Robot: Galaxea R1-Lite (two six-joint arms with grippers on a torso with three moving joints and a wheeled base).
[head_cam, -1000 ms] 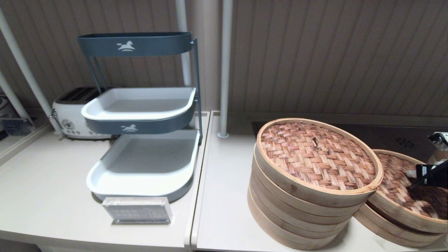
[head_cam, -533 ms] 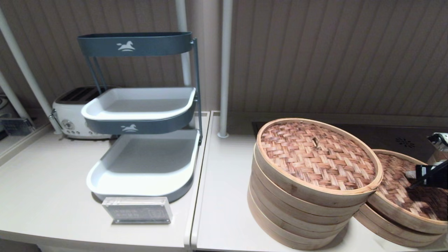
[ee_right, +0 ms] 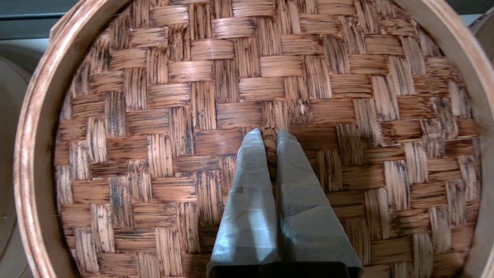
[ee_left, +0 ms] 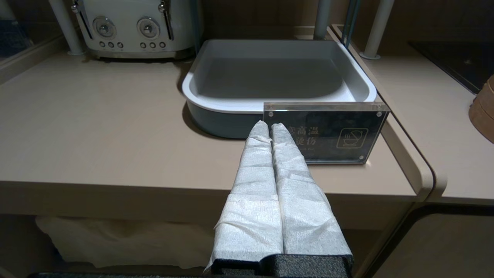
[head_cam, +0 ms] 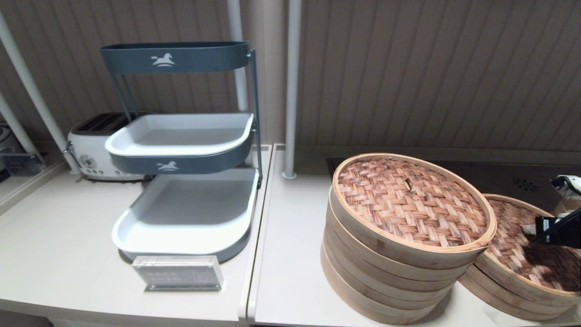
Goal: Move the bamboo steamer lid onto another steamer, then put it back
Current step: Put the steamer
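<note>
- The bamboo steamer lid (ee_right: 247, 96) lies right under my right gripper (ee_right: 270, 133), sitting on the low steamer (head_cam: 508, 293) at the tabletop's right end; my jaws are pinching its small centre loop (ee_right: 269, 141) between their wrapped tips.
- I judge the lid light and fairly stiff: woven strips in a bamboo band. It is wide, though, so held by one central point it could tip or swing.
- The loop looks thin and perhaps fragile; it is the only hold on top, as the weave is flat and the rim too broad for my jaws.
- Just beside my jaws, toward my left, stands another steamer (head_cam: 386, 277), a tall stack touching the low one and already carrying its own woven lid (head_cam: 411, 202).
- The tabletop (head_cam: 290, 272) is pale and smooth, with bare room beyond the stack.
- Well apart from my right jaws are a tiered tray rack (head_cam: 181, 150), a toaster (head_cam: 91, 154) and an acrylic sign (ee_left: 324, 133).
- My left gripper (ee_left: 270, 127) hangs before that sign, jaws pressed together, idle.
</note>
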